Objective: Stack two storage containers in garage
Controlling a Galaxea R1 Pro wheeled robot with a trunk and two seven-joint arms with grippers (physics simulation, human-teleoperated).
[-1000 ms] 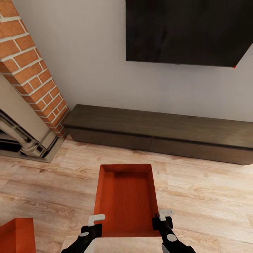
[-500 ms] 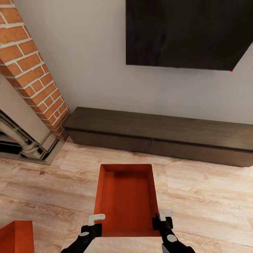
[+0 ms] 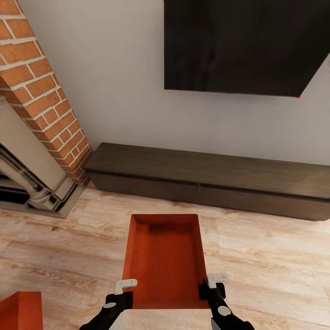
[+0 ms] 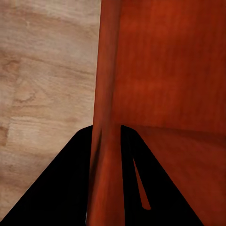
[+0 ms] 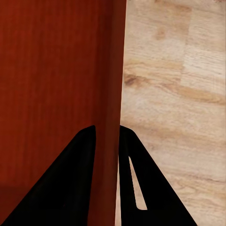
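— Anything shifted? 
— Only the head camera: cabinet [image 3: 206,181] and TV [image 3: 243,46] sit lower in view; the held container [image 3: 164,261] keeps its place between the grippers, long axis pointing at the cabinet, bare wood floor [image 3: 266,256] between them. The second container [image 3: 20,311] lies left of it.

— Grips? 
— Left gripper [image 4: 106,141] clenches the bin's left wall; right gripper [image 5: 107,139] clenches its right wall.

A black wall-mounted TV [image 3: 243,46] hangs on the pale wall [image 3: 114,82] above a long low dark cabinet [image 3: 206,181] standing against its foot. At the cabinet's left end rises a red brick fireplace [image 3: 41,91] with a pale stone surround [image 3: 27,160].
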